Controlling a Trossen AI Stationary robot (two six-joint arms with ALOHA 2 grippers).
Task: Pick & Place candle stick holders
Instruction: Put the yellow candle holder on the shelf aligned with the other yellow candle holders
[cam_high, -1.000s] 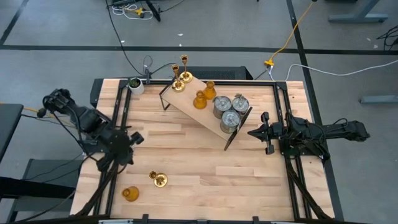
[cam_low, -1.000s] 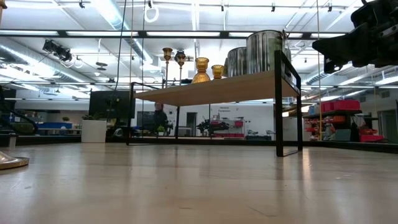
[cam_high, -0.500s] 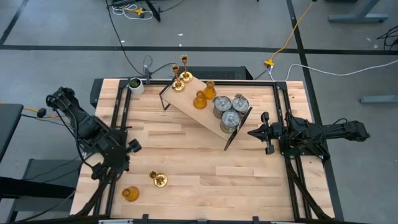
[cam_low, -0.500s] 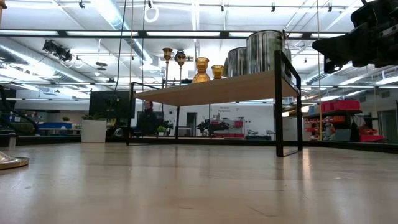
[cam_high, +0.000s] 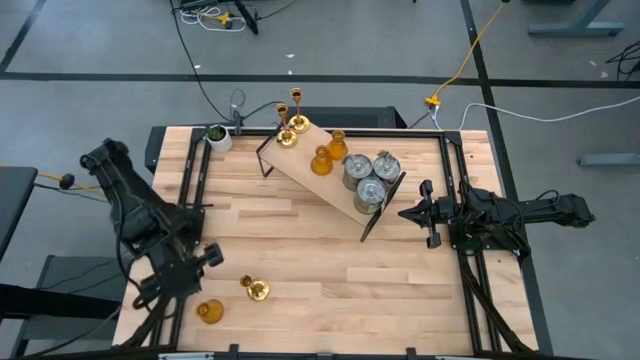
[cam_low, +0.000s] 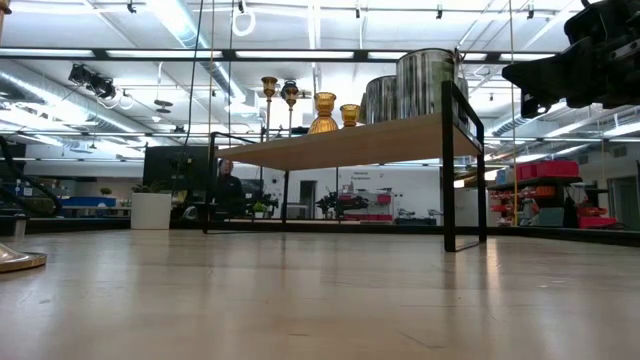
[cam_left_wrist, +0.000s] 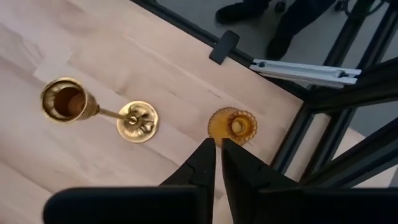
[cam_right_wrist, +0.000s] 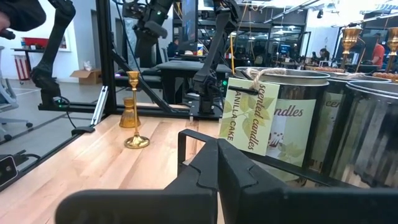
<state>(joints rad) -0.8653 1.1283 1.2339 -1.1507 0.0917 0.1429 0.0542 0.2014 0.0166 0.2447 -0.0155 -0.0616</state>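
A: Left end effector hanging over the near left part of the counter, fingers nearly together with only a thin slit between, holding nothing. Right end effector parked at the right edge, pinched fully together, also carrying nothing, just beside the end of the shelf.

B: And the biggest things on the counter?

A: Slanted wooden shelf on a black frame, running across the far middle. On it, three silver-grey metal cylinders clustered at the right end, one with a tag reading "vanilla cake". Next along, two amber glass holders. At the far left end, two brass sticks standing upright.

B: Off the shelf?

A: Third brass stick standing on the near left of the counter. Third amber glass holder near it, at the near left corner, just ahead of the left fingertips in the wrist view. Small white pot with a green plant at the far left corner.
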